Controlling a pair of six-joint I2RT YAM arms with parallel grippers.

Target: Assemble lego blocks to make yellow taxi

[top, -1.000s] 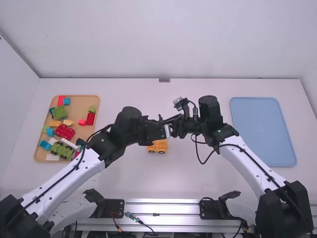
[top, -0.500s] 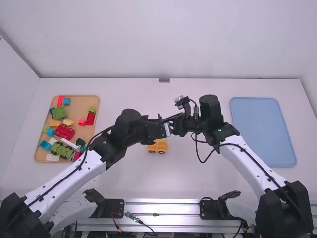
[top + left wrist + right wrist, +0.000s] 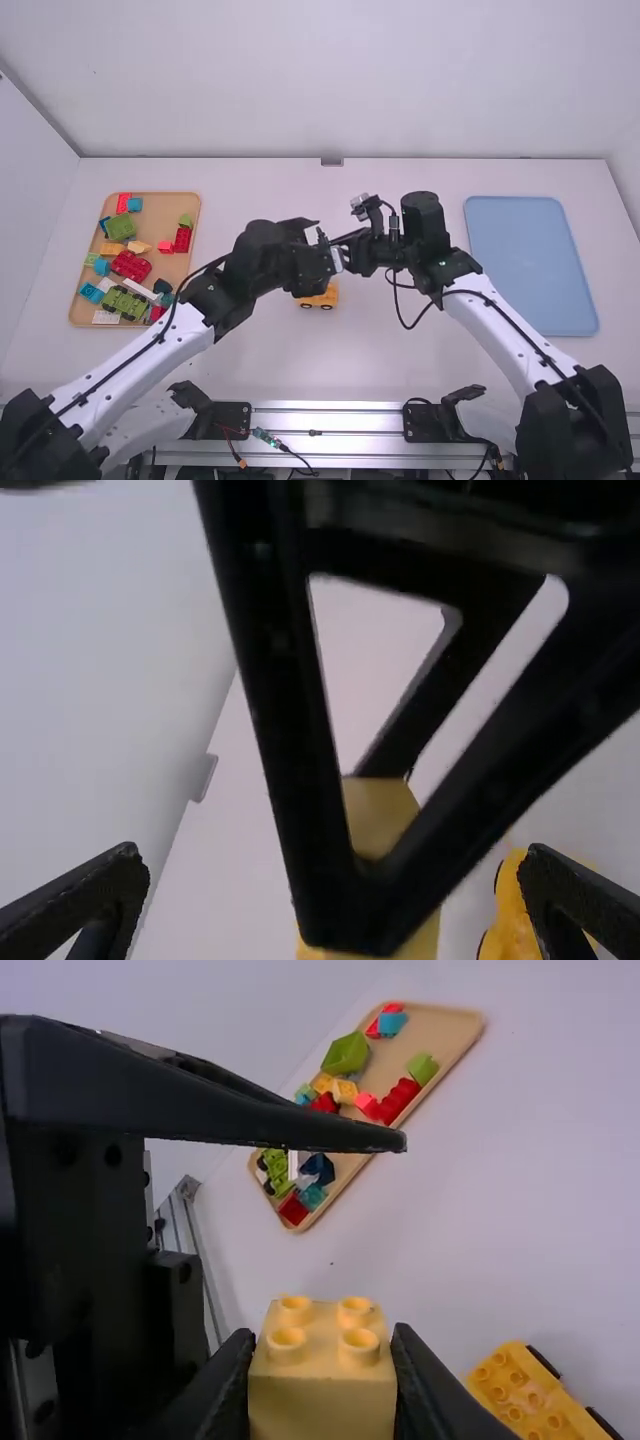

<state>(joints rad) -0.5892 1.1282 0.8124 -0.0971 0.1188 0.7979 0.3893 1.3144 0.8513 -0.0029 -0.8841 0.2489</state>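
High view, clock centred on the grippers, twelve away from the camera. We record the right gripper [image 3: 346,240] closed on a yellow block [image 3: 322,1360], four studs showing. We see the left gripper [image 3: 322,240] with its fingers wide apart, nothing gripped, one on each side of the block. The yellow wheeled base [image 3: 318,297] sits on the table [image 3: 400,360] between six and seven o'clock; tan tray [image 3: 75,318] at nine, blue tray [image 3: 530,265] at three.
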